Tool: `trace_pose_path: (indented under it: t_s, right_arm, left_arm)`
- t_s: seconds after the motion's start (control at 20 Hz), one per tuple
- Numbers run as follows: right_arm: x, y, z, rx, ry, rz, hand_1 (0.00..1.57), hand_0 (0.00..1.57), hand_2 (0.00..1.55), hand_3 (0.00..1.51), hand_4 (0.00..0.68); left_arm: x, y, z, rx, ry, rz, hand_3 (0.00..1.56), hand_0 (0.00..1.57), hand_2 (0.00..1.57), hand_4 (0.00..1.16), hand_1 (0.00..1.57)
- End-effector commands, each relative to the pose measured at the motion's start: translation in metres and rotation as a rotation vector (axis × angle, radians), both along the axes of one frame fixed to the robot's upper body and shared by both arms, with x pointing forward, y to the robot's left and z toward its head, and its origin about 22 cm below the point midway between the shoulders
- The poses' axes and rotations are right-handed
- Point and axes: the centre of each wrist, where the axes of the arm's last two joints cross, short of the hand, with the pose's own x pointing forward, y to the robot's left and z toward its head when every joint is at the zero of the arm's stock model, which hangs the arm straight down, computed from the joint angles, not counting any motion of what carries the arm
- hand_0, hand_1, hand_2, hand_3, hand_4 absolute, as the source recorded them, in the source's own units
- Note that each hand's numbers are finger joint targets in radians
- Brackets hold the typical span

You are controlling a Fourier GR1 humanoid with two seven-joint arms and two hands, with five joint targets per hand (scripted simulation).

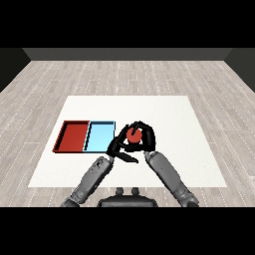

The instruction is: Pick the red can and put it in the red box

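The right robot hand [145, 135] curls around the small red cylindrical can [133, 134] (probably light, stiff and smooth, best held by its side) just beside the light blue tray [99, 134] on the white worktop [189, 129].

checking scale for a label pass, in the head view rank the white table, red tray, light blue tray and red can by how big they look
1. white table, by far the largest.
2. red tray and light blue tray: they look alike, so no ranking between them.
3. red can, smallest, partly hidden by the right hand curled round it.
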Motion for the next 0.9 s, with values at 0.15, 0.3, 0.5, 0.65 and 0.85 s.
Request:
trace_pose_path:
  t_s: [0.15,0.3,0.5,0.65,0.85]
  right_arm:
    - [-0.011,0.022,-0.006,0.015,-0.029,0.028,1.57,1.57,1.47,1.40,0.631]
    - [0.007,0.025,0.012,0.015,-0.018,0.060,1.57,1.57,1.49,1.41,0.657]
    - [-0.013,0.029,0.000,-0.001,-0.021,0.059,1.57,1.57,1.48,1.41,0.651]
    - [-0.002,0.033,0.009,0.034,-0.035,0.054,1.57,1.57,1.48,1.40,0.658]
    - [0.000,0.021,0.013,0.011,-0.003,0.058,1.57,1.57,1.47,1.40,0.630]
  left_arm:
    - [0.004,-0.017,0.006,-0.016,-0.025,-0.052,0.00,0.00,0.00,0.00,0.00]
    - [-0.009,-0.017,-0.017,-0.026,-0.024,-0.047,0.00,0.00,0.00,0.00,0.00]
    - [-0.006,-0.019,-0.005,-0.012,-0.037,-0.041,0.00,0.00,0.00,0.00,0.00]
    - [0.009,-0.009,0.003,-0.029,-0.068,-0.011,0.00,0.00,0.00,0.00,0.00]
    - [0.001,-0.014,0.012,-0.082,-0.009,0.244,1.50,1.57,1.57,1.14,1.57]
